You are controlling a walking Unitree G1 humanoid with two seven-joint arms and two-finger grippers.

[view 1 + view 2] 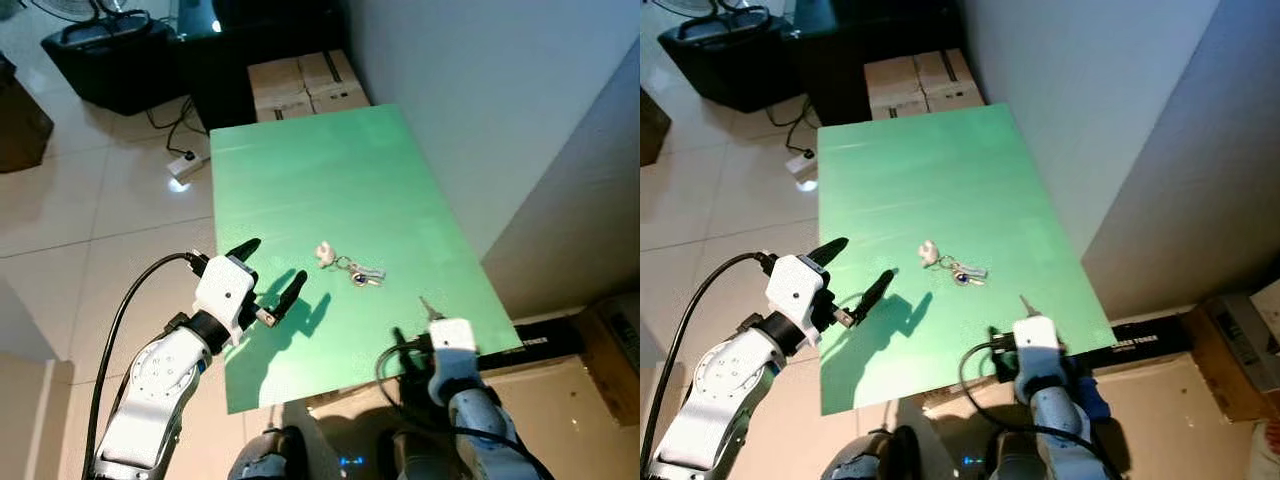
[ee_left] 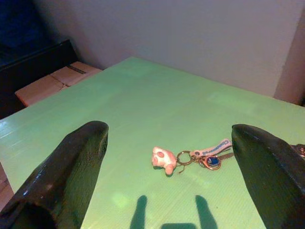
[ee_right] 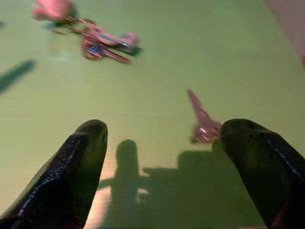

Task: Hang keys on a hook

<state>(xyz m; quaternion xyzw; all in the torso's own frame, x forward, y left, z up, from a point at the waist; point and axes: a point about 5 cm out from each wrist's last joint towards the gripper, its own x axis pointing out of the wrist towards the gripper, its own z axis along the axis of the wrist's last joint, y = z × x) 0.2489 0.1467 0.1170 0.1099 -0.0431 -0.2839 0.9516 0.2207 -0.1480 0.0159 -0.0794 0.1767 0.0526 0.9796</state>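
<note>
Table [image 1: 300,170] first: green, set against a pale wall [image 1: 480,90], and on it, near the front, we see the keys [image 1: 352,270] lying flat, their long axis running across, a pink charm [image 2: 163,159] at the robot's left end. They lie ahead of both grippers, between them. Our left gripper [image 1: 268,283] hovers high, to their left, jaws wide; our right gripper [image 3: 162,167], wide too, is lower. The hook lies by its fingertip. The tag's lettering is too small to read.
</note>
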